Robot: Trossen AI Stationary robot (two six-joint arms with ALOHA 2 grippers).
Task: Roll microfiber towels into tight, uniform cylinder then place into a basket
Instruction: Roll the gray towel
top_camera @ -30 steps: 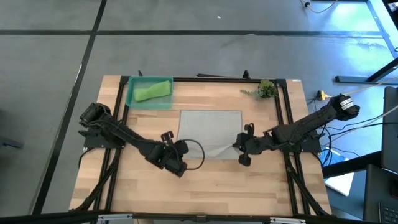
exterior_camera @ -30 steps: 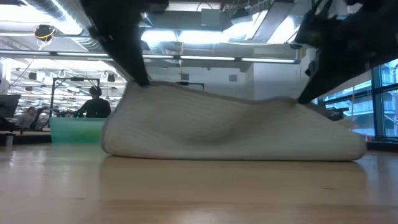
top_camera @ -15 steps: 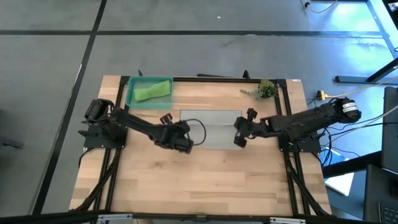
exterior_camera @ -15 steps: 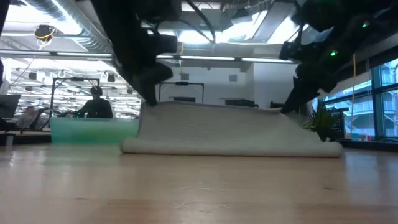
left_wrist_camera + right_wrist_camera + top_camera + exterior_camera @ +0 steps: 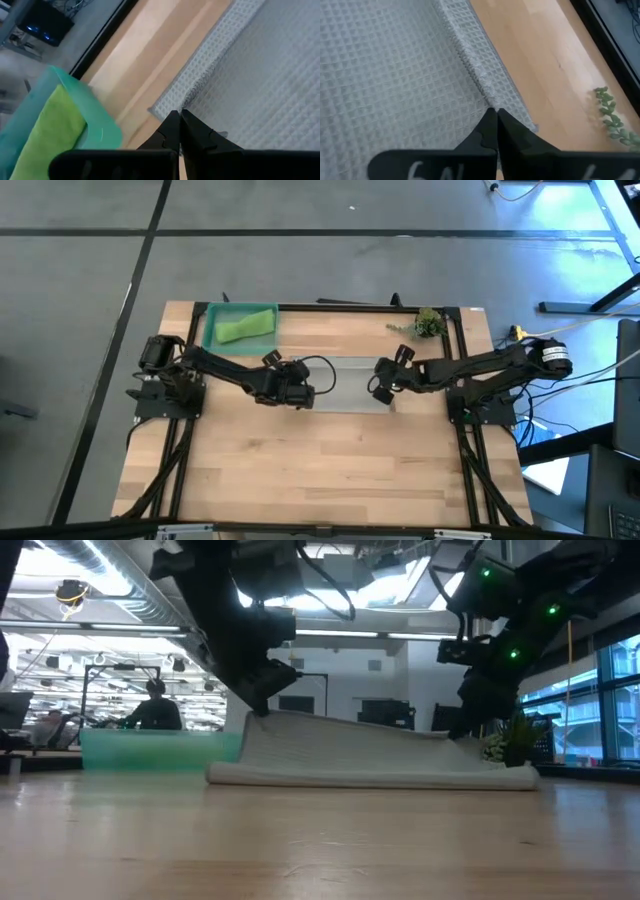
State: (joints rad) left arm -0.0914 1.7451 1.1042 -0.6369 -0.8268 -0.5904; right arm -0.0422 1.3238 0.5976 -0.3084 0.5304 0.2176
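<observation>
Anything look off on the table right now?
Nothing stands out. The grey towel lies folded over, both shut pincers, left and right, pinching its edge. The green towel sits in the basket; the plant sprig lies apart.

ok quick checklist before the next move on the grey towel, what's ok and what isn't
1. Left pincer shut on its corner of the grey towel: ok, fingers pinched together at the cloth edge.
2. Right pincer shut on the opposite corner: ok.
3. Both held corners at even height: not ok, in the low view the left-arm side is raised higher and the cloth slopes down.
4. Towel rolled into a tight cylinder: not ok, it is only folded over.
5. Basket has free room: ok, the green towel fills only part of it.
6. Plant sprig clear of the towel: ok.
</observation>
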